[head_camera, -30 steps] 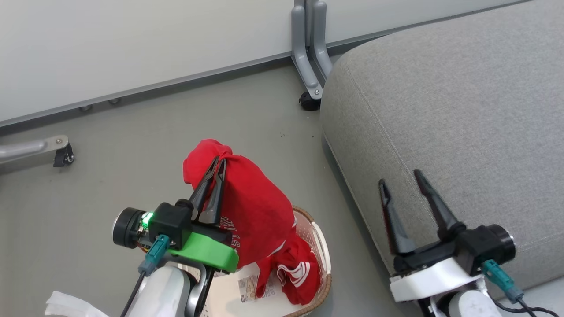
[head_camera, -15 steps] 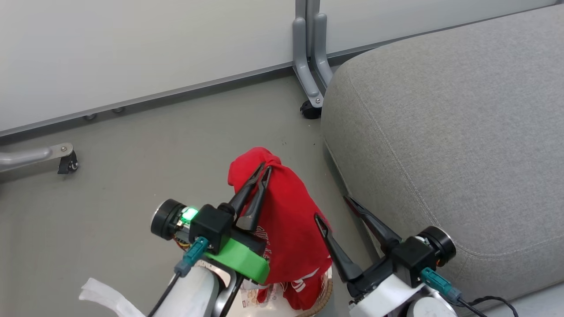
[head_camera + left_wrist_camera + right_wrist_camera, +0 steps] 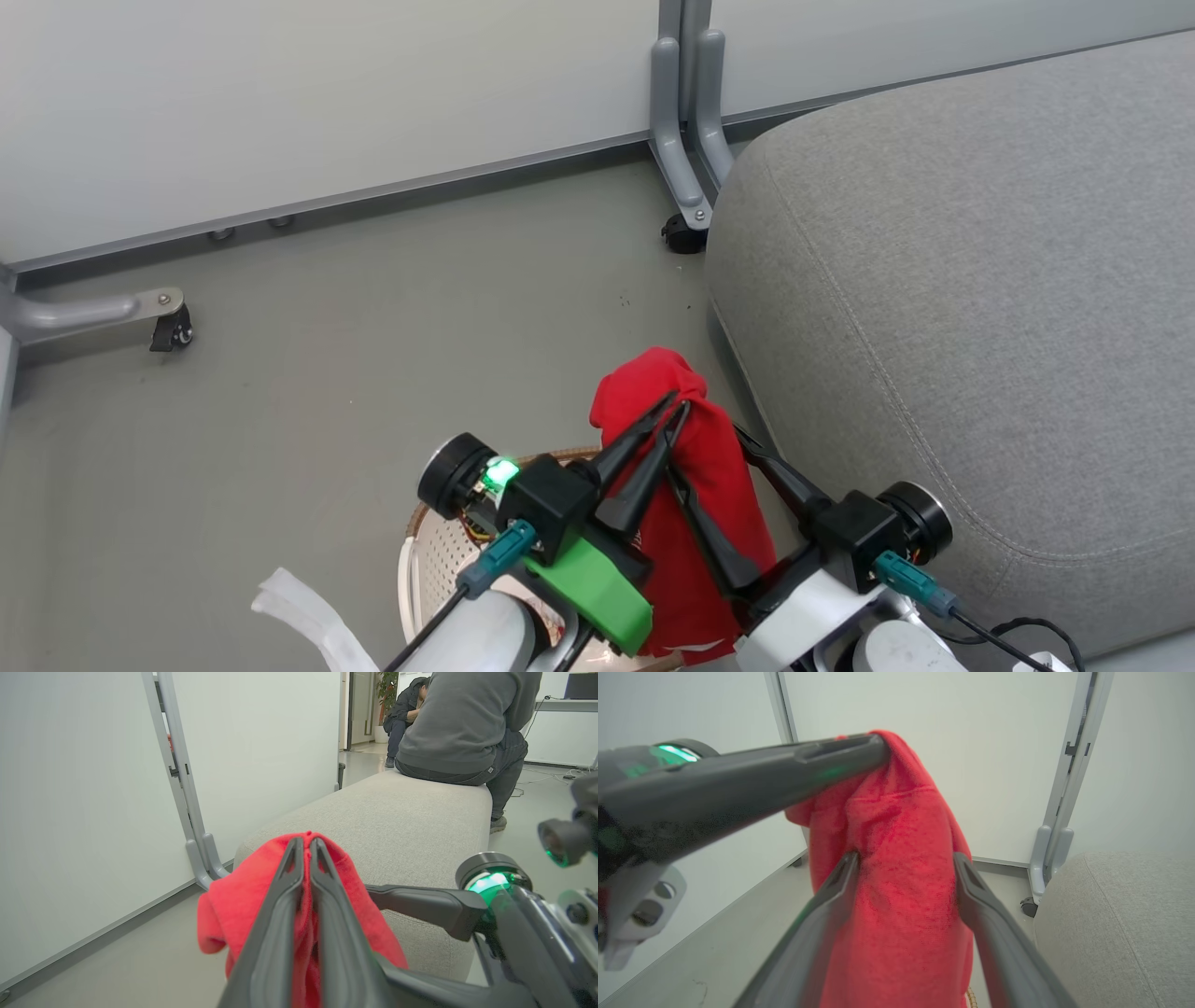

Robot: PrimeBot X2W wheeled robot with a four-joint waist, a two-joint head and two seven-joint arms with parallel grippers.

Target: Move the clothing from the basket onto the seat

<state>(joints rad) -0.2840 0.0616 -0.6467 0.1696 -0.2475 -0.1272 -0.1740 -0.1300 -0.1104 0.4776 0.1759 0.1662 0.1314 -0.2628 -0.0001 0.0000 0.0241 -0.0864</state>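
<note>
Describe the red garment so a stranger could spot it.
Start at the big grey seat on the right; off its left edge, by the white basket, hangs the red garment. Unlike its grey and white neighbours it is bright red, pinched at its top by the left end effector.

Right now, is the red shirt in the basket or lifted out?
Lifted: the clothing hangs from the shut left hand; whether its bottom clears the basket is hidden.
</note>
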